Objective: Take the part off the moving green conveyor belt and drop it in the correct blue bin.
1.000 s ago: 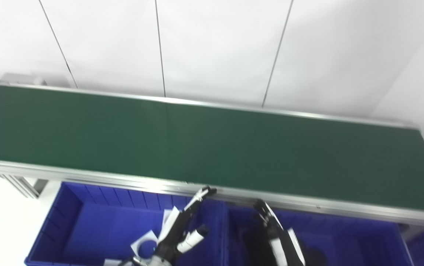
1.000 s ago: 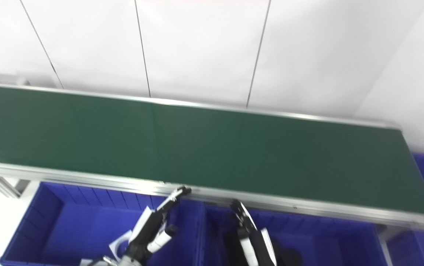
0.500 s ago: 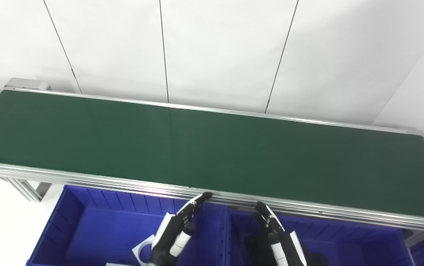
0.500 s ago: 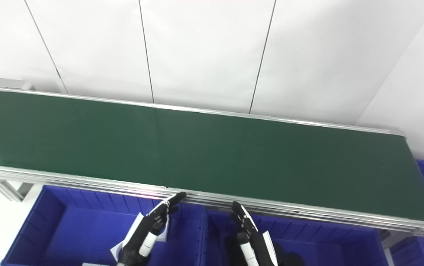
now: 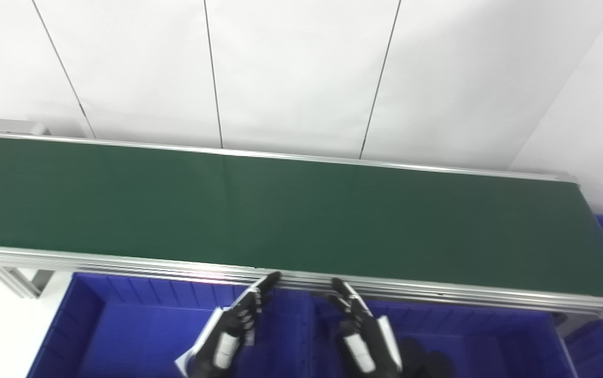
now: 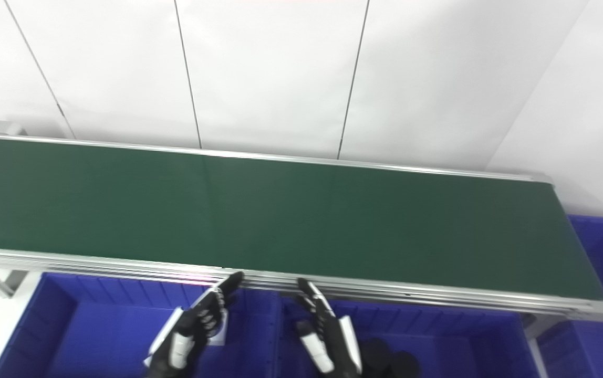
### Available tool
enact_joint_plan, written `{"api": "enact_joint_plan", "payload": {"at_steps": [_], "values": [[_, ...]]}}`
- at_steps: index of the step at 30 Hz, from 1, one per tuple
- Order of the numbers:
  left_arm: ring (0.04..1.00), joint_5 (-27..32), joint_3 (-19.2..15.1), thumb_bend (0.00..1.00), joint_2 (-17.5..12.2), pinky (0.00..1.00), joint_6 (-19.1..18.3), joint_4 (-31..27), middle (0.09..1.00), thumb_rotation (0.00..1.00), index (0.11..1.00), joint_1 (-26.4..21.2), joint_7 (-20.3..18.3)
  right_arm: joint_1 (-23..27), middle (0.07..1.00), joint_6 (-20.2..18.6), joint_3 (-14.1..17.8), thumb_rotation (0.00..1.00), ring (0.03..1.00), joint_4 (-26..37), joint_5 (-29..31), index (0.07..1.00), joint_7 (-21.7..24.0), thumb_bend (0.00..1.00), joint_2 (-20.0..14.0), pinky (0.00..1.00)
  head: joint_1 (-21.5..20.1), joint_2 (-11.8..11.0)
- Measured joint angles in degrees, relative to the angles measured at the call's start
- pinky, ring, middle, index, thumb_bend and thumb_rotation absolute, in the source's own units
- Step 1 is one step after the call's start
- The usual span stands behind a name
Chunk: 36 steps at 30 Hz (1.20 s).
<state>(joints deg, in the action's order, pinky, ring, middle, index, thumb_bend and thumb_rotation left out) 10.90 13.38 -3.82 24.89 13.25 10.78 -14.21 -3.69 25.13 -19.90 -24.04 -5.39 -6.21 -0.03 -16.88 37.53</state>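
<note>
Conveyor belt (image 5: 291,215) runs just beyond both robot hands, left (image 5: 230,331) and right (image 5: 359,333), fingers spread, holding nothing.

Conveyor belt (image 5: 291,210) running left to right across the middle, wall panels (image 5: 291,73) directly behind. Below the belt's near rail, 2 bins side by side: left bin (image 5: 123,325) and right bin (image 5: 469,336), sharing a divider under the belt's middle. A further bin (image 6: 601,247) at the belt's far right end. Left hand (image 5: 233,331) over the left bin's right part, fingertips up at the near rail. Right hand (image 5: 359,331) just beside, over the right bin's left part. Dark objects (image 5: 427,362) in the right bin, right of that hand.
</note>
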Motion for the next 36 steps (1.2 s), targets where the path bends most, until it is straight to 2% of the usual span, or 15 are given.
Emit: {"api": "enact_joint_plan", "payload": {"at_steps": [6, 7, 10, 16, 21, 22, 30, 32, 36], "values": [[0.99, 0.5, 0.0, 0.88, 0.7, 1.0, -0.4, -1.2, 0.955, 1.0, 0.901, 0.1, -1.3, 0.0, 0.924, 0.0, -0.9, 0.95, 0.871, 0.5, 0.1, 0.902, -1.1, 0.82, -0.5, 0.92, 1.7, 0.9], [0.988, 0.5, 0.0, 0.88, 0.8, 1.0, -0.5, -1.6, 0.952, 1.0, 0.902, 0.2, -1.4, -0.1, 0.924, 0.0, -0.9, 0.95, 0.871, 0.8, 0.2, 0.902, -1.1, 0.82, -0.6, 0.93, 3.9, 1.9], [0.981, 0.1, -0.1, 0.88, 1.3, 1.0, -0.6, -2.3, 0.95, 1.0, 0.896, 0.6, -1.4, -0.5, 0.922, 0.0, -0.8, 0.96, 0.87, 2.5, 1.2, 0.904, -0.7, 0.81, -1.4, 0.93, 5.8, 2.6], [0.995, -0.1, -1.6, 0.85, 3.6, 1.0, -0.8, -2.3, 0.961, 1.0, 0.907, 0.8, -0.6, -1.0, 0.911, 0.0, -0.3, 0.96, 0.863, 4.1, 1.5, 0.906, -0.2, 0.78, -3.0, 0.92, 6.5, 3.5], [0.998, -0.1, -2.7, 0.86, 4.5, 1.0, -1.3, -2.3, 0.959, 1.0, 0.894, 0.9, -0.4, -1.3, 0.91, 0.0, -0.2, 0.95, 0.864, 4.2, 1.5, 0.911, 0.2, 0.78, -3.2, 0.93, 7.6, 3.8], [0.999, -0.1, -2.7, 0.86, 4.5, 1.0, -1.6, -2.3, 0.96, 1.0, 0.895, 0.9, -0.4, -1.2, 0.907, 0.0, -0.2, 0.96, 0.866, 4.2, 1.5, 0.908, 0.3, 0.78, -3.3, 0.93, 5.1, 3.4], [0.983, 0.0, -3.4, 0.87, 4.4, 1.0, -2.2, -2.4, 0.952, 1.0, 0.897, 1.0, -0.7, -1.2, 0.914, 0.0, -0.8, 0.94, 0.853, 4.0, 0.6, 0.897, 0.0, 0.82, -3.0, 0.91, 1.1, 2.0], [0.985, 0.7, -3.7, 0.88, 4.3, 1.0, -2.3, -2.4, 0.956, 1.0, 0.905, 1.2, -0.8, -1.2, 0.917, 0.0, -0.9, 0.94, 0.855, 3.8, 0.7, 0.9, -0.2, 0.83, -2.3, 0.91, -2.4, 1.0], [0.997, 1.7, -4.4, 0.88, 3.2, 1.0, -2.4, -2.4, 0.964, 1.0, 0.917, 1.5, -1.6, -1.1, 0.915, 0.0, -1.9, 0.95, 0.869, 3.0, -0.8, 0.897, -1.9, 0.84, -1.6, 0.9, -5.7, 0.0]]}}
